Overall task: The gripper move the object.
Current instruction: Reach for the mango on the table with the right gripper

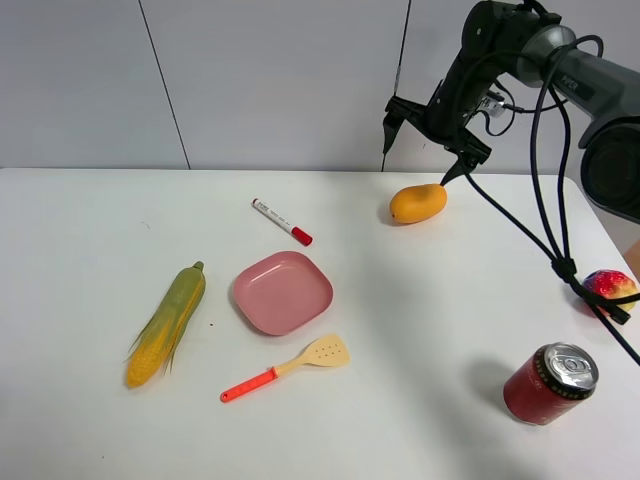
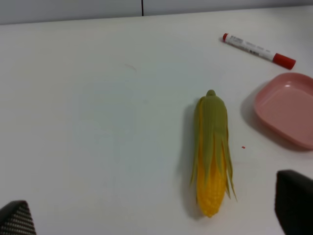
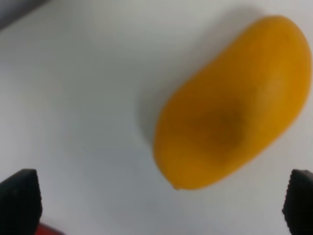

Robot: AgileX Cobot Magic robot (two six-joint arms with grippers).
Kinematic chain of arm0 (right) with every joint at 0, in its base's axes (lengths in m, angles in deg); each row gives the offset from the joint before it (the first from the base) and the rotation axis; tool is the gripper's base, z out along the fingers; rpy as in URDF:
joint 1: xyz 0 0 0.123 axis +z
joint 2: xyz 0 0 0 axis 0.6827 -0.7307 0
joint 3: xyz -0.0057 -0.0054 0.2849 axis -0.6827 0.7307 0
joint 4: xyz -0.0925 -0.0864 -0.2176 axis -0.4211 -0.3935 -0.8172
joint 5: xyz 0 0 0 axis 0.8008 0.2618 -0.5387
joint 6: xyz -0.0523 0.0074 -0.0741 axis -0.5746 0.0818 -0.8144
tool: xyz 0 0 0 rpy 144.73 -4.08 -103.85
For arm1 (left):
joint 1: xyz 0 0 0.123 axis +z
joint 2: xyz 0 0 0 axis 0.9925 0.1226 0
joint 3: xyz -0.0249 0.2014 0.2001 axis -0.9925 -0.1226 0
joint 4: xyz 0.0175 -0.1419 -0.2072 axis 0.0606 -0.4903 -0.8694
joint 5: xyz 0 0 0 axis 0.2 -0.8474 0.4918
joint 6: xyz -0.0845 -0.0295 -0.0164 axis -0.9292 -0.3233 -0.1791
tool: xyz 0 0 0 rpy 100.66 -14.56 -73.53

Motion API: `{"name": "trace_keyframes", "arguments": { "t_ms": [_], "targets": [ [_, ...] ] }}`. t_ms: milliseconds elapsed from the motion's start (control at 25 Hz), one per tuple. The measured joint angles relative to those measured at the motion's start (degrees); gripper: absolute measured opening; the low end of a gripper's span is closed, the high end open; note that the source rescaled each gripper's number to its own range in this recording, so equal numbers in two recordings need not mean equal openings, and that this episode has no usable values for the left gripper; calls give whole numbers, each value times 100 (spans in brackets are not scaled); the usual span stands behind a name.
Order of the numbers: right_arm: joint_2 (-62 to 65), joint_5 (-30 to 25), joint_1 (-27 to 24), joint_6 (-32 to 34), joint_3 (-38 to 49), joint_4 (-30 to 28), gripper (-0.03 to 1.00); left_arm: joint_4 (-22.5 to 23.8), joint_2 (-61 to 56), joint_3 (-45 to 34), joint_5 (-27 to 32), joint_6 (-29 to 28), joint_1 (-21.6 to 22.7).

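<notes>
The gripper [image 1: 416,165] is held just above the mango [image 1: 418,203], fingers [image 3: 19,200] spread wide, so it can be grabbed.

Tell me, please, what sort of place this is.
Probably a robot test bench: a white table against plain wall panels, a cabled robot arm, and unrelated props like a corn cob, a marker and a soda can.

The right gripper [image 1: 424,150] hovers just above the mango [image 1: 418,203], jaws spread wide. The left gripper [image 2: 156,215], jaws likewise spread, sits well apart from it.
</notes>
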Motion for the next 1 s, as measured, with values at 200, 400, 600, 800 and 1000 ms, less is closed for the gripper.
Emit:
{"name": "trace_keyframes", "arguments": {
  "t_ms": [200, 400, 600, 800, 1000],
  "targets": [
    [86, -50, -51, -111, 186, -186, 100, 0, 0, 0, 0, 0, 0],
    [86, -50, -138, -160, 186, -295, 100, 0, 0, 0, 0, 0, 0],
    [15, -50, -244, -196, 186, -355, 100, 0, 0, 0, 0, 0, 0],
    [-296, -43, -250, -315, 186, -263, 100, 0, 0, 0, 0, 0, 0],
    [-589, -43, -250, -360, 186, -78, 100, 0, 0, 0, 0, 0, 0]
  ]
}}
